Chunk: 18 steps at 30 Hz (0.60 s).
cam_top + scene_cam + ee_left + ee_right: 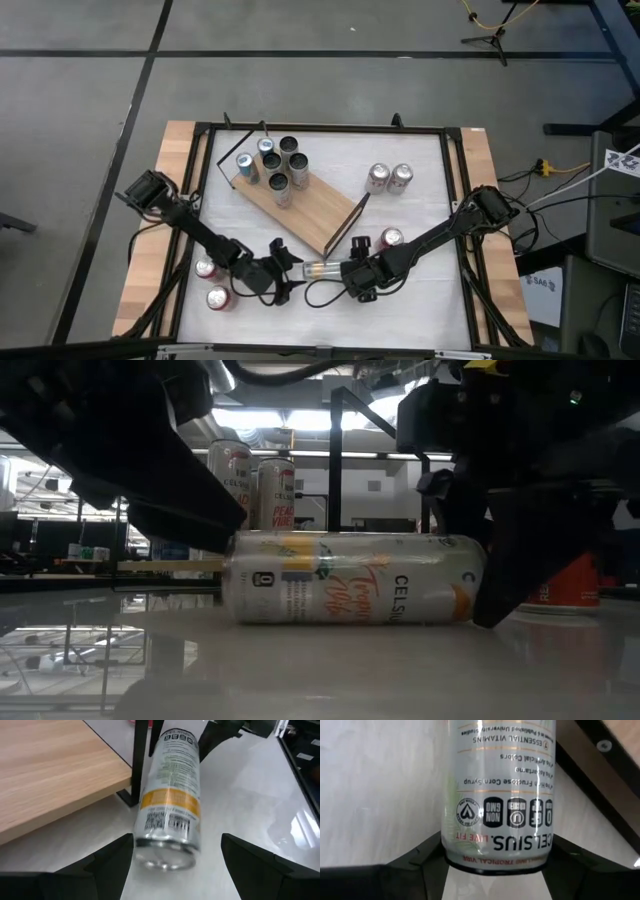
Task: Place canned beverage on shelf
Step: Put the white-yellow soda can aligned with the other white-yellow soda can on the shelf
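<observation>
A white and orange canned beverage (322, 269) lies on its side on the white table, just in front of the shelf's (320, 210) near corner. My right gripper (498, 852) is shut on the can's right end (470, 580). My left gripper (177, 840) is open at the can's other end (165, 857), one finger on each side of it. The shelf, a light wooden board on a black frame, carries several upright cans (275, 165) at its far end. My right gripper pinches the can's two round sides (451, 845) between its fingers (425, 860), close to the end nearest that arm. The fingers come steeply from above and lie across the can. The can rests full length on the table. My left gripper: one finger (120, 850) is very close to the can; whether it touches, I cannot tell.
Two cans (212, 282) stand near the left arm, one (390, 238) beside the right arm, and two (390, 178) at the far right. The shelf's black frame post (142, 760) rises right beside the lying can. A black rail (455, 200) borders the table.
</observation>
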### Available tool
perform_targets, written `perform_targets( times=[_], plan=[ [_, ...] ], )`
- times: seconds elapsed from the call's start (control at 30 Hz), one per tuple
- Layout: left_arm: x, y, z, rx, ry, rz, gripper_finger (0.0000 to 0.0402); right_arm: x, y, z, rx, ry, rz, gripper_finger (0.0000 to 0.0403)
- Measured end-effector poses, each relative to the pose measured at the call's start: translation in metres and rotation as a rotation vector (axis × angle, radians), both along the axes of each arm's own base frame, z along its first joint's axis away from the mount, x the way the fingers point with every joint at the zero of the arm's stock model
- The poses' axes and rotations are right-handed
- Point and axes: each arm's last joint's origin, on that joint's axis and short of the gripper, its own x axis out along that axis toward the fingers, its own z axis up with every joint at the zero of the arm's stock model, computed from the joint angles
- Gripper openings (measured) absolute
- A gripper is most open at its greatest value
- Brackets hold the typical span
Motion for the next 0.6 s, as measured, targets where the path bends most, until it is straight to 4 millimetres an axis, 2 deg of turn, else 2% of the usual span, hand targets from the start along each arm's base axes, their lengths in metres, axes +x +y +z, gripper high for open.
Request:
perform_targets(
  times=[0.17, 0.6],
  plan=[
    [0.002, 0.003, -0.001, -0.010, 0.016, -0.008, 0.0294, 0.004, 0.003, 0.005, 0.018, -0.012, 0.028, 0.0253],
    [0.001, 0.003, -0.003, -0.043, 0.063, -0.072, 0.0294, 0.021, 0.014, 0.045, 0.053, -0.058, 0.071, 0.0251]
  ],
)
